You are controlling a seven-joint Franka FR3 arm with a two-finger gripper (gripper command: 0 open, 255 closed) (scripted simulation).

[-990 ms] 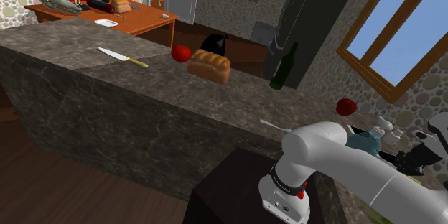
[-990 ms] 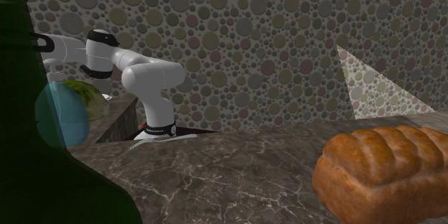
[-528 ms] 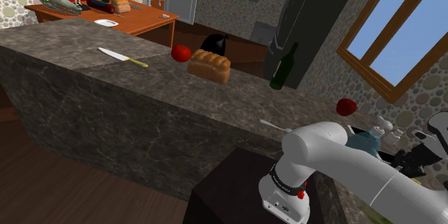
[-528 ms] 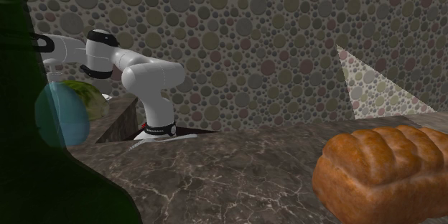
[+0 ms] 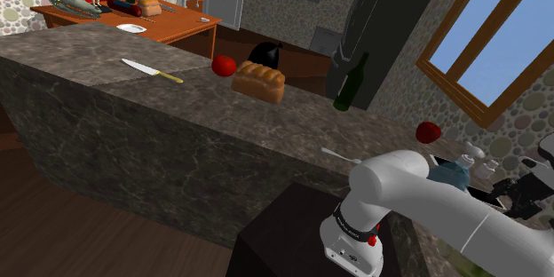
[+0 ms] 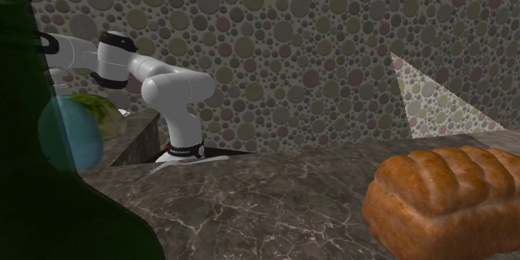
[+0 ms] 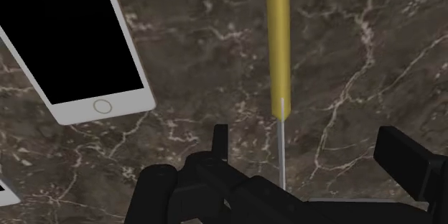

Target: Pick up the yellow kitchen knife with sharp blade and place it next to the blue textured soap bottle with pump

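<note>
My gripper (image 7: 307, 143) hangs open over a yellow-handled utensil (image 7: 278, 36) beside a phone (image 7: 79, 43). That is the knife to grab, as the other one lies far off at the shoulder view's left.

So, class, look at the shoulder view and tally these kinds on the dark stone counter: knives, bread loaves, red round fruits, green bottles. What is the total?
Knife: 1
Bread loaf: 1
Red round fruits: 2
Green bottle: 1
Total: 5
</note>
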